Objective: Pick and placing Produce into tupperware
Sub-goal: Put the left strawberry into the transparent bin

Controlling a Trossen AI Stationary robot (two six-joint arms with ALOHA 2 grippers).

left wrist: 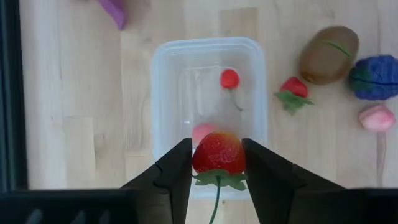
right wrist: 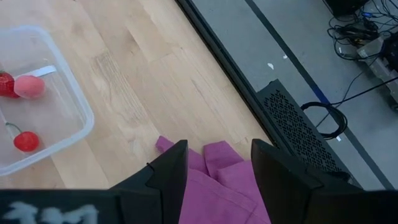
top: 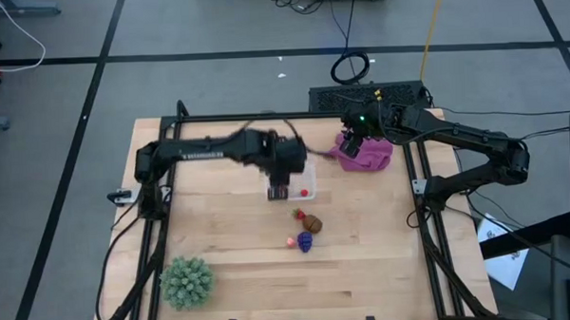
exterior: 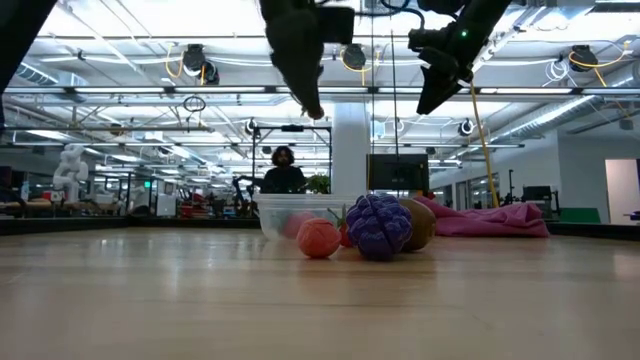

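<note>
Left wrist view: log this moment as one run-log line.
left end effector: shut on strawberry, above tupperware | tupperware: cherry, pink piece | right end effector: open over cloth

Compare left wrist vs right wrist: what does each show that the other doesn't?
Left wrist only: the left hand shut on a strawberry above the tupperware, plus the brown round piece, purple grape cluster, a loose strawberry and a pink piece on the table.
Right wrist only: the right hand hovering over the magenta cloth, the table's edge and floor cables.
Both: the tupperware with a small red cherry-like piece and a pink piece inside.
</note>
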